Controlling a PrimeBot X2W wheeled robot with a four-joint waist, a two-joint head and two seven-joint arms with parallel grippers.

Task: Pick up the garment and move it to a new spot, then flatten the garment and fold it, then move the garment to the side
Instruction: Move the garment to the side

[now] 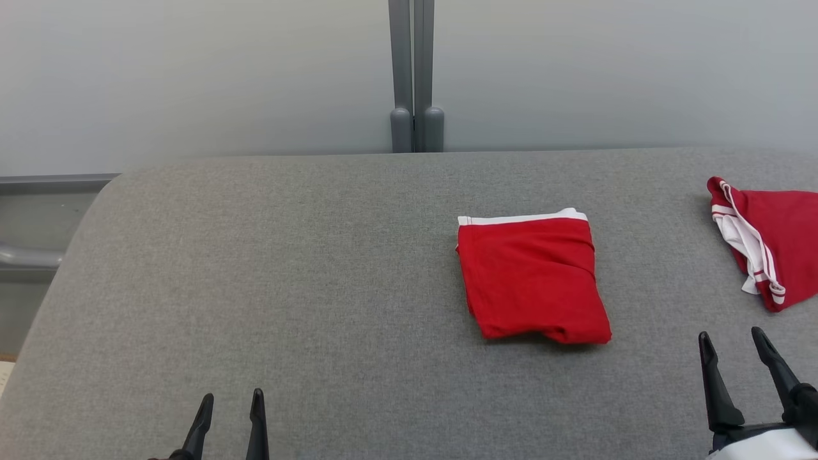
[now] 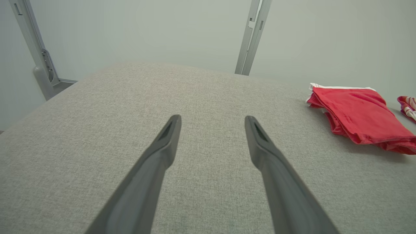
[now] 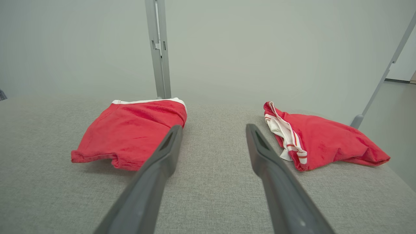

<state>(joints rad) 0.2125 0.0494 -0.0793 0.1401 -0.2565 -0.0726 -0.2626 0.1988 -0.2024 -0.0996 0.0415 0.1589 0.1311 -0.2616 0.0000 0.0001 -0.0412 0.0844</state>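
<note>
Folded garment [image 1: 533,278] lies ahead and left of right gripper [image 1: 730,333]; right arm nearer. Left gripper [image 1: 232,395] well apart. Both jaws apart, empty.

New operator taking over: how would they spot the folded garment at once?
On the grey padded table, look right of centre, ahead and left of the right gripper. The folded garment is a neat red rectangle with a white band along its far edge; the other red garment, at the table's right edge, lies crumpled with striped trim.
</note>
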